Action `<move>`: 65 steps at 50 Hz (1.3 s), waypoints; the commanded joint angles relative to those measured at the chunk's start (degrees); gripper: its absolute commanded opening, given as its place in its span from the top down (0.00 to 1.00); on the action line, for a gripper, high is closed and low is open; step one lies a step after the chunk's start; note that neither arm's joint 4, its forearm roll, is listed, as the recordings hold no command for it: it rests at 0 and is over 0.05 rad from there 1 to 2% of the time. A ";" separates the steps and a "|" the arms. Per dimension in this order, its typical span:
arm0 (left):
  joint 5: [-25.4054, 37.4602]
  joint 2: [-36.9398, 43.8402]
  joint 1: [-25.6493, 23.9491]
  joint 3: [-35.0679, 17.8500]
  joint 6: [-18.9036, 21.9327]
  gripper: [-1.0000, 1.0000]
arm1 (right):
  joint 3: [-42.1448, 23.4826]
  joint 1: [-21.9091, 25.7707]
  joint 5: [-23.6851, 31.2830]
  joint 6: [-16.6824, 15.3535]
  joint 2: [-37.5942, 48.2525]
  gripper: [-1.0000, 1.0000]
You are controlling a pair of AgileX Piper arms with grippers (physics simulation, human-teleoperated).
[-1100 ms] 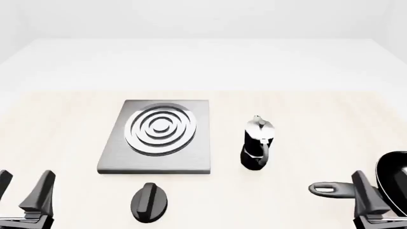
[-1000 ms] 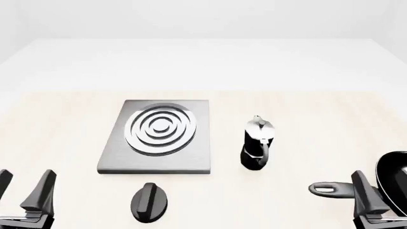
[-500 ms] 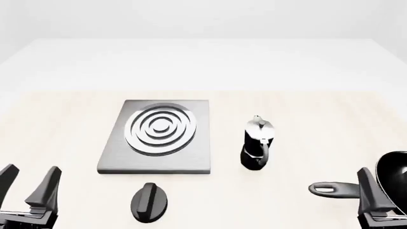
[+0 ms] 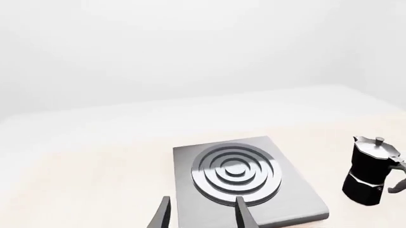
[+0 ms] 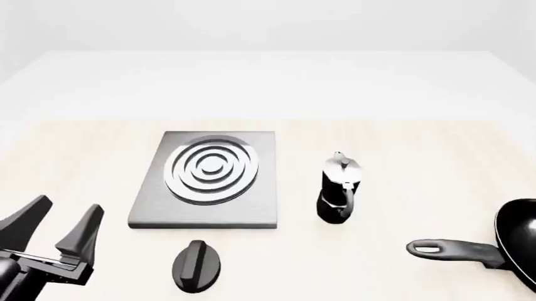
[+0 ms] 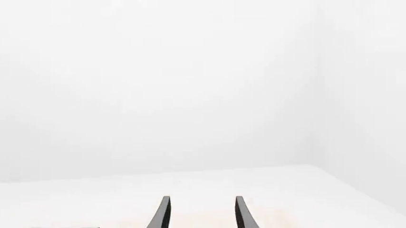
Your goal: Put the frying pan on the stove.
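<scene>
Lay right of the flat grey metallic stove [image 5: 205,182]: round glossy black frying pan [image 5: 494,244], unheld. Spread wide and empty: left gripper [image 5: 52,226] and right gripper [image 6: 200,212] fingers.

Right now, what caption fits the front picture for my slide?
Pan waits at the table's right edge; stove bare, open left tool nearby.

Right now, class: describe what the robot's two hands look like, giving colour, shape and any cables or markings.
The left hand is dark grey to black, with two flat fingers tapering to pointed tips on a blocky black base. The right hand shows only two slim, dark, tapering fingers. No cables or markings are visible.
</scene>
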 commanded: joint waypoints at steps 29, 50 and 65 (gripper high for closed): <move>-19.81 27.26 -14.09 -7.35 1.67 0.00 | -53.51 -7.61 23.26 8.91 -0.04 0.00; -23.47 39.24 -22.71 -15.63 2.32 0.00 | -62.76 -17.03 21.52 19.04 -0.04 0.00; -25.65 50.81 -30.39 -23.67 1.64 0.00 | -63.10 -17.90 21.32 19.64 -0.04 0.00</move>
